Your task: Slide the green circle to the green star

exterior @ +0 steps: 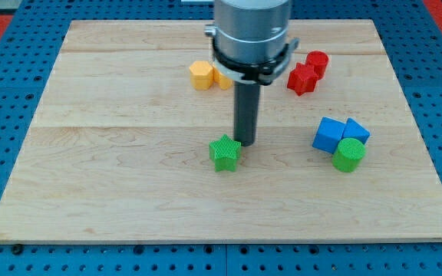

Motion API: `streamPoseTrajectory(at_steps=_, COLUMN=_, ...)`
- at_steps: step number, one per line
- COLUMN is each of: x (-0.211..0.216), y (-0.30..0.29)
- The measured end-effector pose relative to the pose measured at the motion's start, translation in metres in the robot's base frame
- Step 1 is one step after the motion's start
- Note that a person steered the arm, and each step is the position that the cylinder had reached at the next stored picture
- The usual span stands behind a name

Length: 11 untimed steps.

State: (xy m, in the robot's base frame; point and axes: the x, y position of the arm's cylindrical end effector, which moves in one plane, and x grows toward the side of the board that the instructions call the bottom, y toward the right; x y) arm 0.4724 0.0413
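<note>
A pale wooden board (129, 207) lies on a blue pegboard bench (6, 61), with a strip of red showing at the view's top corners. No container stands on the board; the blocks sit bare on the wood.

My tip (245, 143) rests near the board's middle, just at the upper right of the green star (225, 152), touching it or very nearly so. The rod is plain, with no jaws to spread or press.

The green circle (349, 154) stands well to the view's right of the star, touching the lower edge of a pair of blue blocks (339, 134) just above it.

Between the circle and the star the wood is bare. The board's whole bottom strip and left half are also bare, and the circle keeps well clear of the right edge.

Toward the view's top, two yellow blocks (203, 75) sit left of the arm and two red blocks (308, 71) right of it, both well apart from the green pieces.
</note>
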Motion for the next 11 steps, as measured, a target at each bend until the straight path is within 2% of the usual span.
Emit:
streamPoseTrajectory(at_steps=1, x=0.003, y=0.027)
streamPoseTrajectory(at_steps=2, x=0.036, y=0.03)
streamPoseTrajectory(at_steps=3, x=0.065, y=0.067)
streamPoseTrajectory(at_steps=4, x=0.075, y=0.122)
streamPoseTrajectory(at_steps=5, x=0.067, y=0.184)
streamPoseTrajectory(at_steps=6, x=0.029, y=0.191)
streamPoseTrajectory(at_steps=7, x=0.02, y=0.169)
streamPoseTrajectory(at_steps=9, x=0.044, y=0.161)
streamPoseTrajectory(at_steps=11, x=0.04, y=0.125)
